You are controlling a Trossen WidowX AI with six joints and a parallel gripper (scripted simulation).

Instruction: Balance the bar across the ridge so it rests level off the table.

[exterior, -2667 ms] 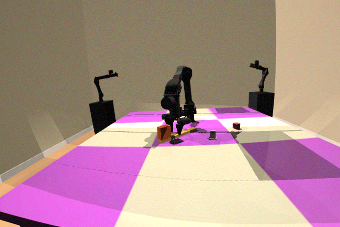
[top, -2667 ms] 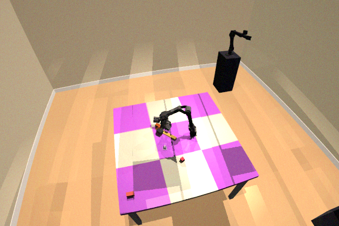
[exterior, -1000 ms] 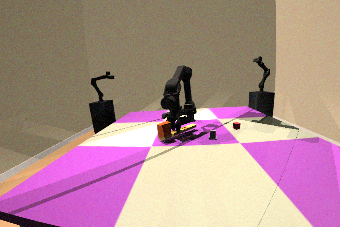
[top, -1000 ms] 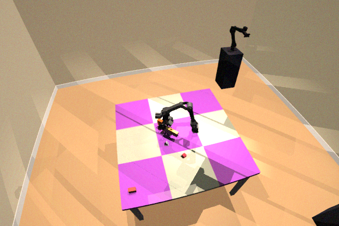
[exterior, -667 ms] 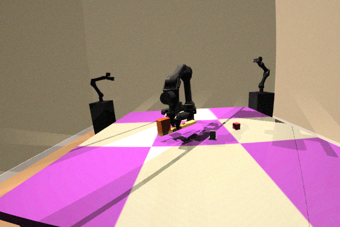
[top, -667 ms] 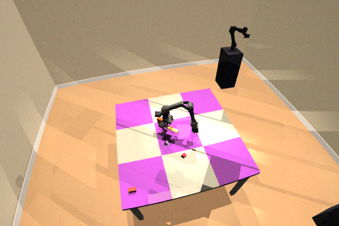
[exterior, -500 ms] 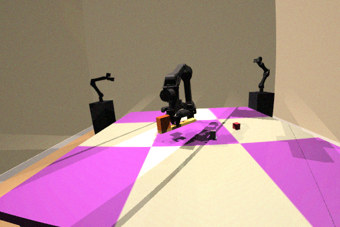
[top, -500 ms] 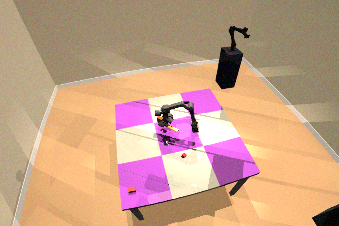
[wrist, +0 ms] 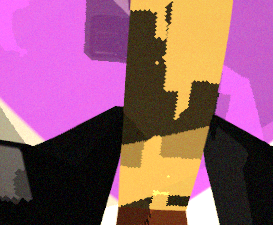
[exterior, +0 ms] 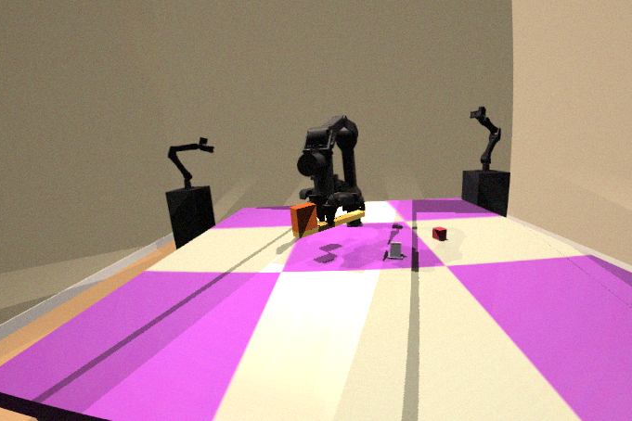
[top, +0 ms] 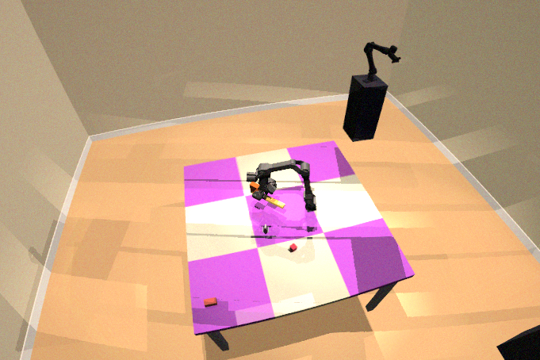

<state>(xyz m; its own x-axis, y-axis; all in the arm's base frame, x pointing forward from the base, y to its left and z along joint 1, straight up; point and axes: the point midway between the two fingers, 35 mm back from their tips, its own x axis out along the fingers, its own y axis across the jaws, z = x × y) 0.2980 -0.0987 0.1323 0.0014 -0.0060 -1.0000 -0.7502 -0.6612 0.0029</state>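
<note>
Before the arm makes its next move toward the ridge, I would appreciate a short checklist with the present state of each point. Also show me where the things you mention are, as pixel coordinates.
1. Gripper (top: pixel 265 197) (exterior: pixel 328 223) (wrist: pixel 164 120) shut on the yellow bar (top: pixel 275 202) (exterior: pixel 350 217) (wrist: pixel 198 44): ok.
2. Bar held off the table (top: pixel 224 275) (exterior: pixel 302 347): ok, its shadow lies apart from it.
3. Orange block (top: pixel 254 186) (exterior: pixel 303 219) at one end of the bar: ok.
4. Bar over the small grey ridge (top: pixel 266 228) (exterior: pixel 395 249): not ok, it is off to the side.
5. Red cube (top: pixel 292 247) (exterior: pixel 439 233) away from the ridge: ok.
6. Grip at the balance point: cannot tell.
</note>
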